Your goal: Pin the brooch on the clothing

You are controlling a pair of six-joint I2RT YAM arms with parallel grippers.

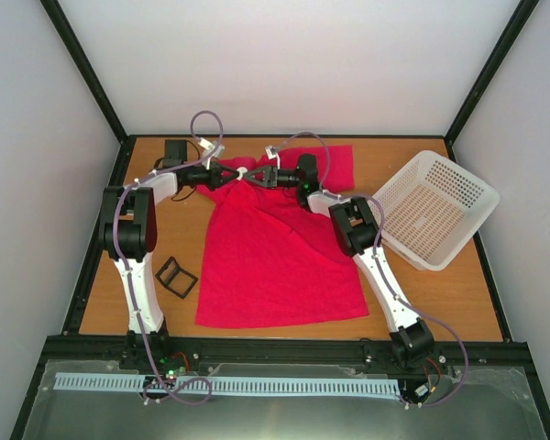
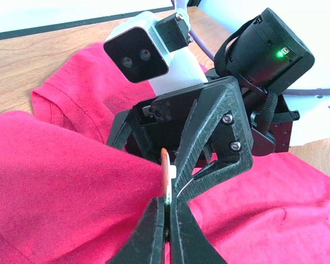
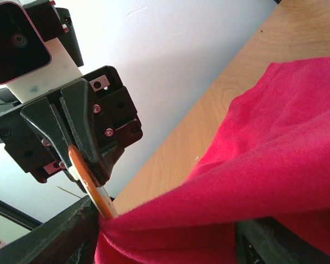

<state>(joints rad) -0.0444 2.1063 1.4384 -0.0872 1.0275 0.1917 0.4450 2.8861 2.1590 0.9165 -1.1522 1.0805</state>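
Top external: left gripper on brooch

Round orange-edged brooch upright at lifted fold, crimson T-shirt spread flat

An orange-brown wooden tabletop is carrying three things. A crimson T-shirt is lying across its middle, with the hem spreading toward the near edge and one sleeve reaching toward the far side, while the collar end is standing lifted off the wood. A white perforated basket is sitting at an angle by the right edge, near the T-shirt but apart from it. A small black frame-like case is resting to the left, just beside the T-shirt's near corner.
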